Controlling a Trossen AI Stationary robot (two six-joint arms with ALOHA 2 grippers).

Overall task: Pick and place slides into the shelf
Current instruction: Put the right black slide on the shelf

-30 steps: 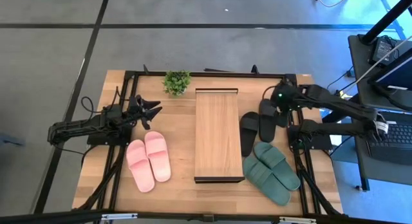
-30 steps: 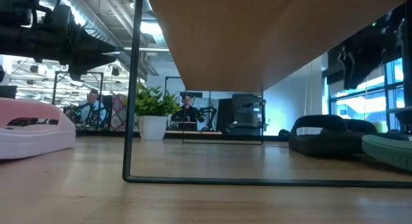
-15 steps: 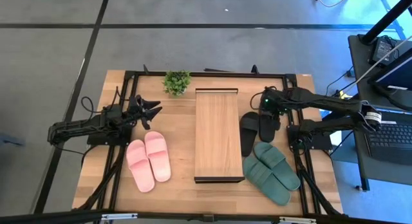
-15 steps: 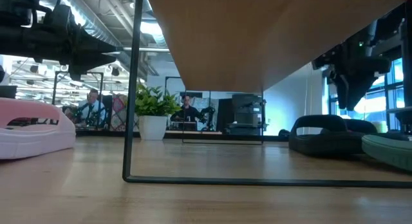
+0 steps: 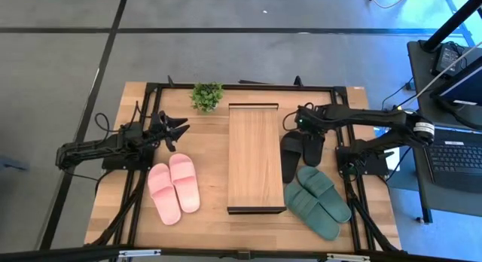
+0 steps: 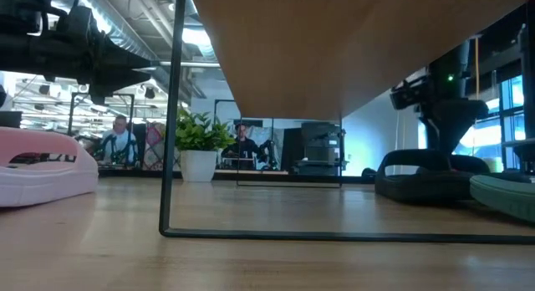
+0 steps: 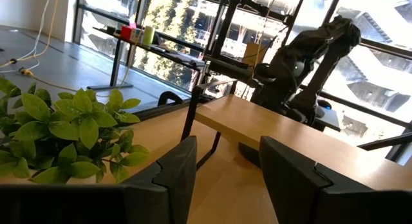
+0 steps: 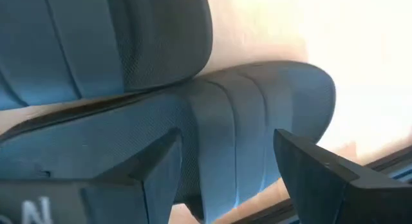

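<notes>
The right end effector (image 5: 299,123) is positioned over the black slides (image 5: 302,150), just beside the shelf (image 5: 254,156) on the desk (image 5: 211,217); its fingers (image 8: 161,169) are spread wide, with nothing held. The slides' far ends are cut off in the right wrist view. The left end effector (image 5: 179,131) waits open near the potted plant (image 5: 206,95). The pink slides (image 5: 174,187) and green slides (image 5: 317,200) lie flat on the desk.

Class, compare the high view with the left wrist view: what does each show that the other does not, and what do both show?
Only the high view shows the pink slides, the green slides and the left gripper from above, open beside the plant. Only the left wrist view shows windows and trees beyond the table. Both show the plant, the shelf and the right arm over the black slides.
</notes>
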